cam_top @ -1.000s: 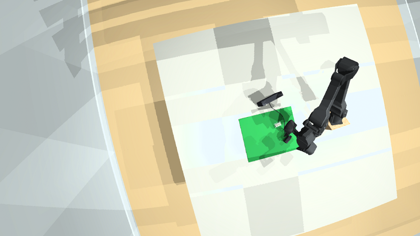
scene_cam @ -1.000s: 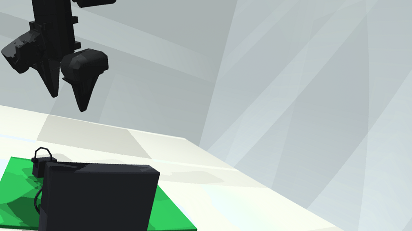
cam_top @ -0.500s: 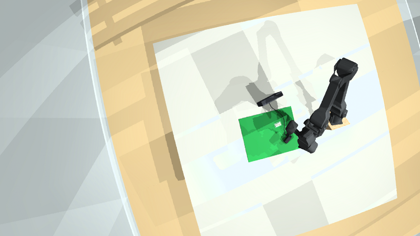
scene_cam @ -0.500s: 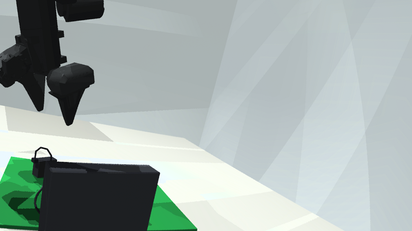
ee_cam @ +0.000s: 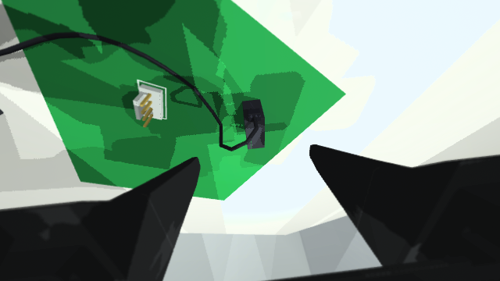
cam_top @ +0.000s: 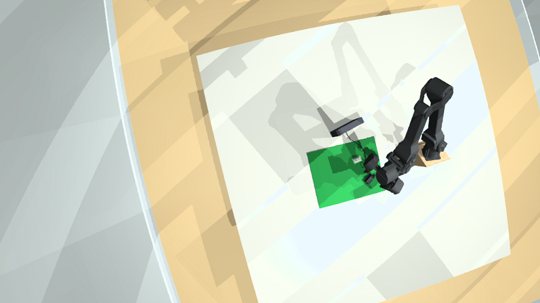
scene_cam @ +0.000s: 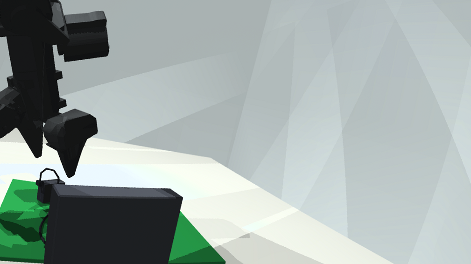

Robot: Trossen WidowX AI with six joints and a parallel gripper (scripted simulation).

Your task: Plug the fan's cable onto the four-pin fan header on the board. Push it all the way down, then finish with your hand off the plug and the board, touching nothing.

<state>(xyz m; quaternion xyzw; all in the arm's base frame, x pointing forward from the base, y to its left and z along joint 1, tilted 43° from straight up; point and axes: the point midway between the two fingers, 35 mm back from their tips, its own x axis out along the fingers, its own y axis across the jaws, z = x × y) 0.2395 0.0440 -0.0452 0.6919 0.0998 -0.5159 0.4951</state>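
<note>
The black plug (cam_top: 369,179) (scene_cam: 45,190) (ee_cam: 252,125) stands on the green board (cam_top: 329,193) (scene_cam: 193,249) (ee_cam: 281,62), with a loop of its cable at the top. The white four-pin header (cam_top: 356,159) (ee_cam: 161,103) is bare, its gold pins showing; the plug is apart from it, to its right in the wrist view. The fan hides the header in the exterior view. My gripper (scene_cam: 54,166) (ee_cam: 255,155) is open and empty, tilted, with its fingertips a little above the plug. In the wrist view the plug lies beyond the gap between the fingertips.
The dark fan (cam_top: 347,126) (scene_cam: 110,238) stands upright beside the board. Its black cable (ee_cam: 148,58) arches across the board past the header to the plug. The arm's wooden base block (cam_top: 437,160) is right of the board in the top view.
</note>
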